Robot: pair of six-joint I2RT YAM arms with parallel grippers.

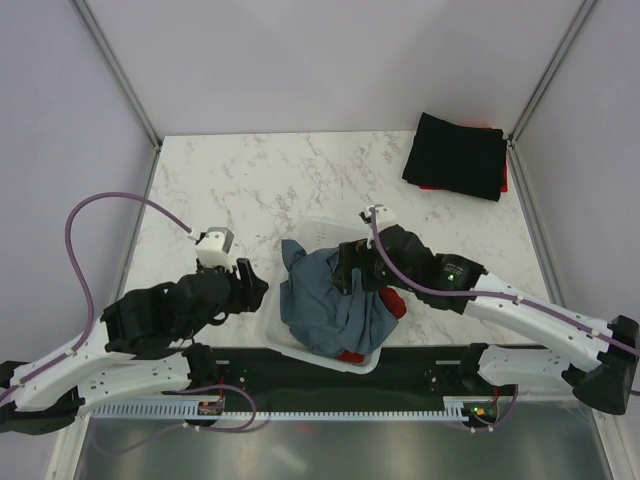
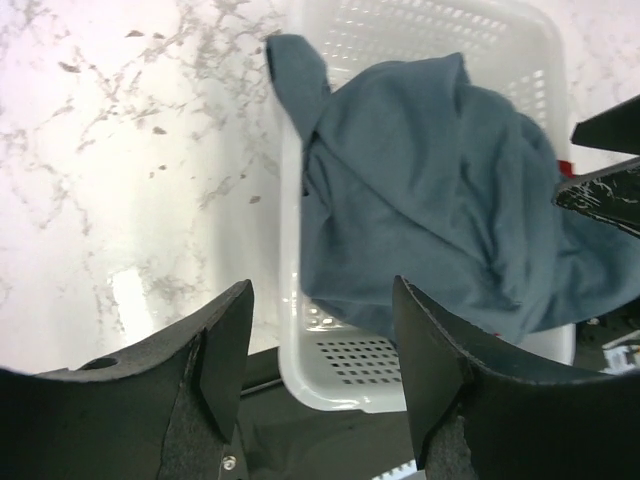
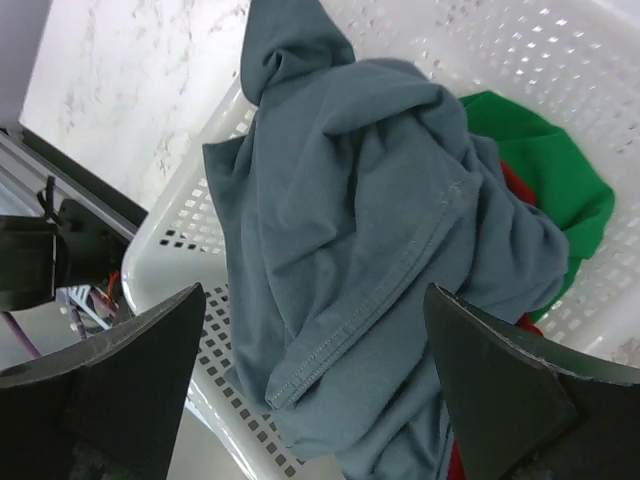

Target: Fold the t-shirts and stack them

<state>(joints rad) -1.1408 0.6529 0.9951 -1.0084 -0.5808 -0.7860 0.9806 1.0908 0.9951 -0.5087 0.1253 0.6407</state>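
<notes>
From above, the slate blue-grey t-shirt is heaped in the white basket at the table's near edge, the right gripper over its far right part and the left gripper just beside the basket's left wall. A folded black t-shirt lies in the far right corner

Left wrist: fingers apart, the shirt ahead of them

Right wrist: fingers wide apart above the shirt, with a green t-shirt under its right side

Looks like a robotics lab cell. Plain white walls on metal posts, marble-patterned table, bolted left arm and right arm, slotted cable duct.
</notes>
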